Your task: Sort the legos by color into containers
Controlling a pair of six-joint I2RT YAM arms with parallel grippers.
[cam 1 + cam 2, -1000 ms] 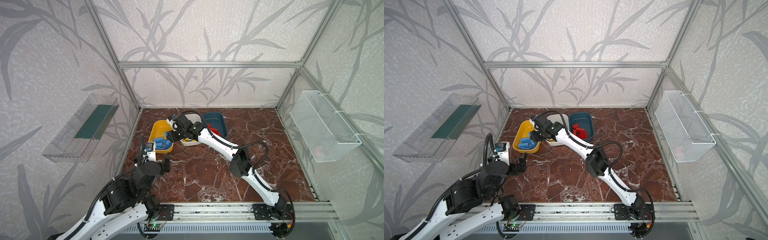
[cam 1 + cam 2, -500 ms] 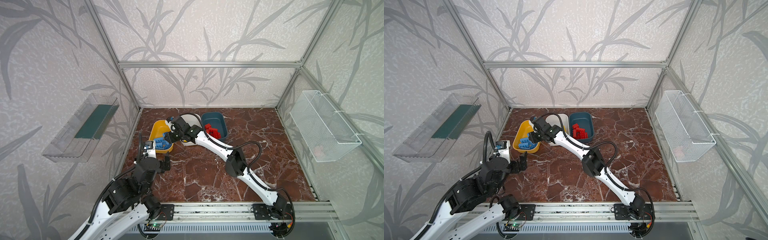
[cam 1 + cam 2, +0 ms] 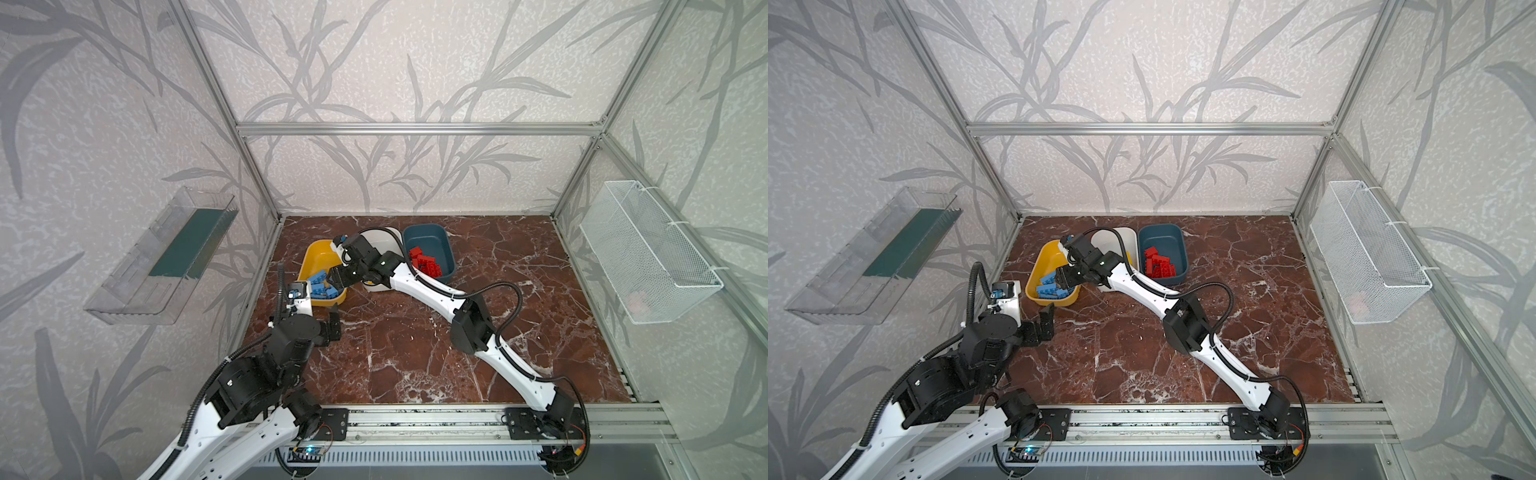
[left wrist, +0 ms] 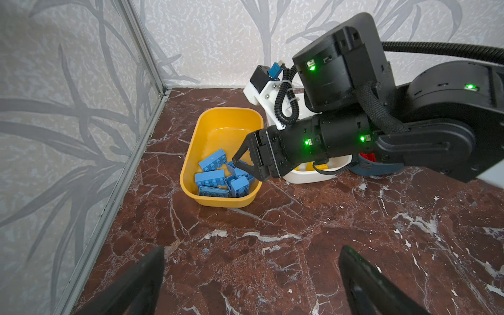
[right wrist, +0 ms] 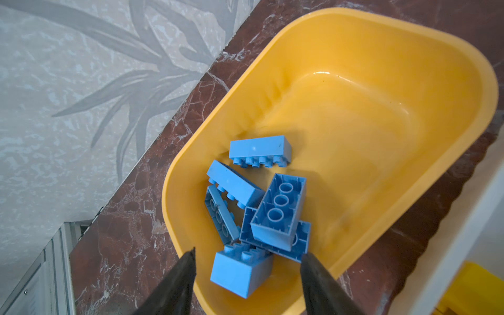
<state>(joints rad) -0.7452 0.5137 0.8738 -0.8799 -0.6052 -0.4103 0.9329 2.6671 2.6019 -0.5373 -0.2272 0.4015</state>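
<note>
Enclosure with leaf-patterned walls and a brown marble-patterned table (image 3: pixel 415 357), read from above with 12 o'clock at the far wall. A clear tray (image 3: pixel 166 257) hangs on the 9 o'clock wall and a wire basket (image 3: pixel 648 257) on the 3 o'clock wall.

Three tubs stand side by side in a row running from about 10 o'clock to 12 o'clock of the table centre: a yellow tub (image 3: pixel 314 257), a white tub (image 4: pixel 308 178) and a dark blue tub (image 3: pixel 428 239). The blue bricks (image 4: pixel 215 174), about six, lie heaped at the 6 o'clock end of the yellow tub, some studs-up, others on a side or upside down. The red bricks (image 3: pixel 424 262) lie piled toward the 7 o'clock corner of the dark blue tub. Yellow bricks (image 4: pixel 317 166) show in the white tub, mostly hidden behind the right arm; their number cannot be told.

The right end effector (image 5: pixel 248 252) reaches in from 5 o'clock and hangs over the 6 o'clock end of the yellow tub, just above the blue heap. Its fingers (image 5: pixel 178 283) stand partly apart and grip nothing; a small square blue brick (image 5: pixel 240 270) lies below the gap, clear of both. The left end effector (image 4: pixel 253 248) hovers over bare table at about 9 o'clock, near the yellow tub, spread wide and empty.
</note>
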